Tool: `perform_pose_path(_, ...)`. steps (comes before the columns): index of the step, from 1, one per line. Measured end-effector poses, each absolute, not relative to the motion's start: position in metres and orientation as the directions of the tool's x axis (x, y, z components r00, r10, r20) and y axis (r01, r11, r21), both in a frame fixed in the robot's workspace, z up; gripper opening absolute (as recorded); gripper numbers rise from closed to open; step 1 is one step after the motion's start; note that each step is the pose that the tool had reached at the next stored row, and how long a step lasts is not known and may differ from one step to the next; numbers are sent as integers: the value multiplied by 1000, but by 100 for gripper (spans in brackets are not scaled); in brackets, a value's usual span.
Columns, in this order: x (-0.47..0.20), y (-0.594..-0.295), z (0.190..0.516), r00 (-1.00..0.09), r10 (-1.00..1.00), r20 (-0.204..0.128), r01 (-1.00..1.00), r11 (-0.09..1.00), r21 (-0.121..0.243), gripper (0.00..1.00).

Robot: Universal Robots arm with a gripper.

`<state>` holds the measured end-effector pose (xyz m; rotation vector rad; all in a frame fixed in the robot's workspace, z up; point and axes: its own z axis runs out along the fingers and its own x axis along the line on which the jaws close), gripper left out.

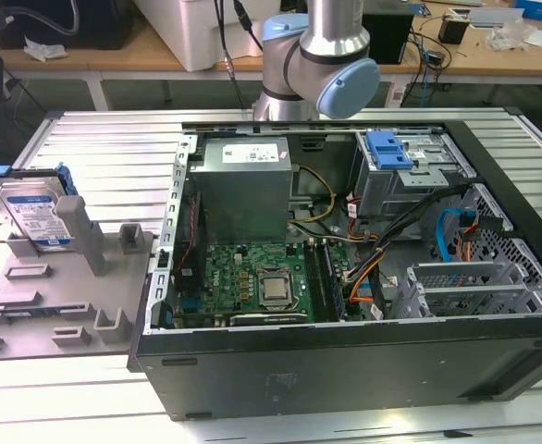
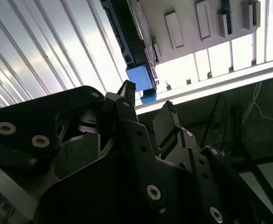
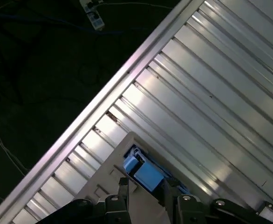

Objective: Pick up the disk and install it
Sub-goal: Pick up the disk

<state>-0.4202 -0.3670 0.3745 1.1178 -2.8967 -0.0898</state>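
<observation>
While my claw hangs open and empty over the upright disk in its grey holder, I judge a misaligned descent could strike its frame and topple it.

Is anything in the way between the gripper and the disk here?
Nothing visible. In the second wrist view the open gripper faces the blue end of the disk, with only free space between them. The disk stands in its grey holder, apart from the fingertips.

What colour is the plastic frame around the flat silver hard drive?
Blue. The exterior view shows it best, edging the flat silver hard drive.
</observation>
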Motion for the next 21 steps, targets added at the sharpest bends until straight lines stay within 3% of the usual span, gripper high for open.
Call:
perform_pose_path(17, -420, -367, 372, -408, -913, 4, -912, 407, 56, 43)
perform_pose_path(21, -420, -367, 372, -403, -915, 4, -914, 403, 56, 43)
